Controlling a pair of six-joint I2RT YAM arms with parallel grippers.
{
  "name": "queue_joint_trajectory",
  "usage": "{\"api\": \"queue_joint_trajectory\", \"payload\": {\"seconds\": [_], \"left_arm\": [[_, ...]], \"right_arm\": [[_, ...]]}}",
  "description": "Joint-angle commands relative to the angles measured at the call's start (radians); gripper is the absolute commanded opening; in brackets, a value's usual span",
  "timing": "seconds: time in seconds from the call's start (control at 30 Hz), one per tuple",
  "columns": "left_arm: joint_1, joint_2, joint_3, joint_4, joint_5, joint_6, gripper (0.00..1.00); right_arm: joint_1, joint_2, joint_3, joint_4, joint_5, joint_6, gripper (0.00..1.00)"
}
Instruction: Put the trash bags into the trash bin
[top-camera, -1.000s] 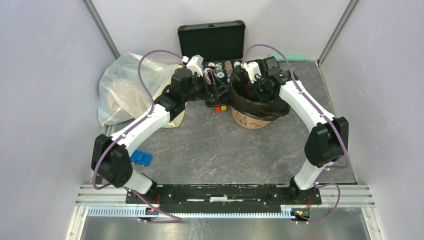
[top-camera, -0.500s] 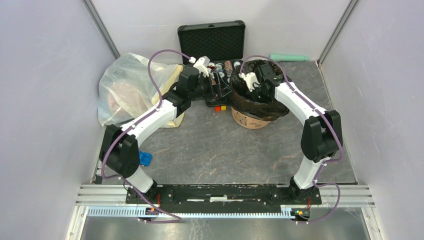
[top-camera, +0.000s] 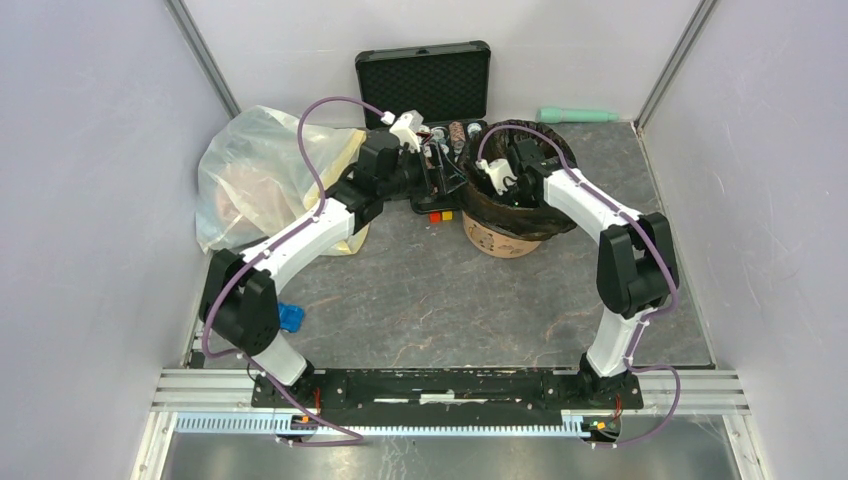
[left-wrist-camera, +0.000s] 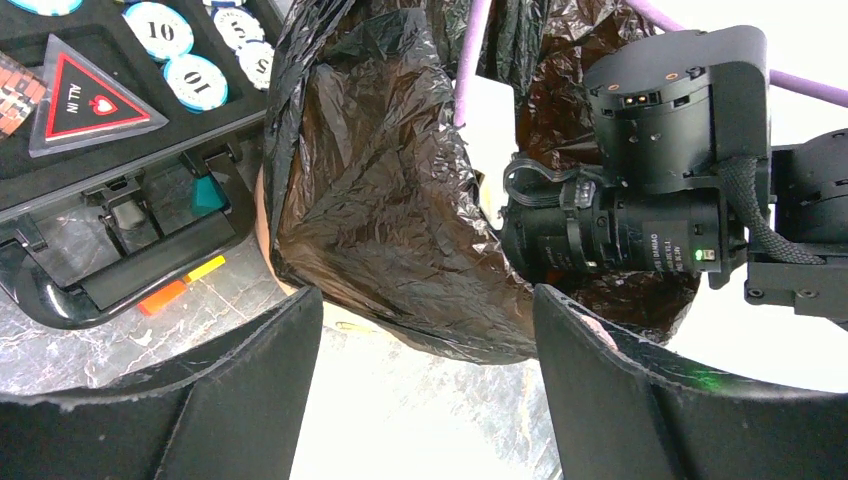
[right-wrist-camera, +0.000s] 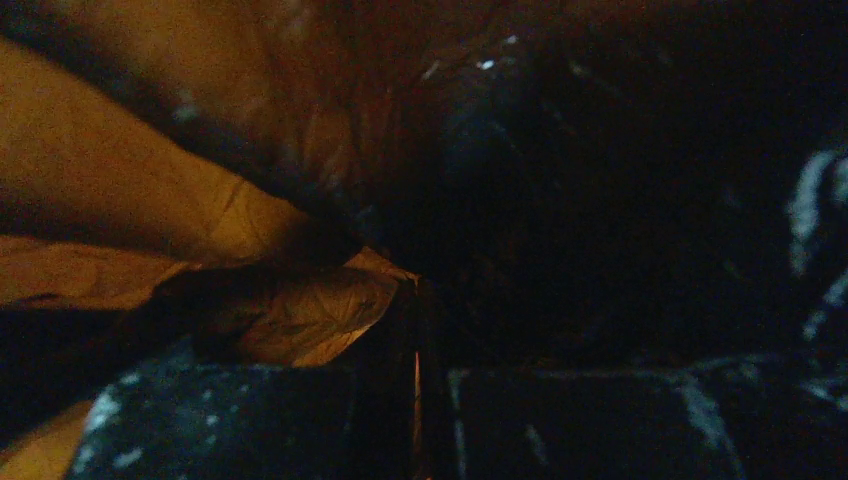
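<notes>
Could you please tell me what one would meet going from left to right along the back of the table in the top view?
translucent bag → open black case → orange trash bin, its rim draped with the black trash bag → green stick-like object

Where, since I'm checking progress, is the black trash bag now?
The trash bag lines the orange bin, far centre-right in the top view, beside the chip case, with the right end effector inside.

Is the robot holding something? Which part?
The left tool is open, holding nothing. The right tool is inside the trash bag lining the trash bin; too dark to tell whether it grips.
</notes>
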Motion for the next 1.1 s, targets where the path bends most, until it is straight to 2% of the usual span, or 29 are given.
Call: {"api": "queue_joint_trajectory", "payload": {"seconds": [0.0,0.77,0.93,1.07], "left_arm": [[-0.006,-0.047,0.021,0.028,0.011,0.025,0.83],[-0.007,-0.058,0.038,-0.019,-0.010,0.044,0.84],[-0.007,-0.032,0.061,-0.028,0.003,0.041,0.84],[-0.007,-0.028,0.070,-0.026,0.004,0.035,0.84]], "right_arm": [[-0.002,0.027,-0.008,0.039,-0.024,-0.002,0.00],[-0.003,0.113,-0.107,0.135,-0.026,0.016,0.00],[-0.002,0.073,-0.073,0.106,-0.033,0.019,0.00],[-0.002,0.032,0.027,0.022,-0.029,0.018,0.00]]}}
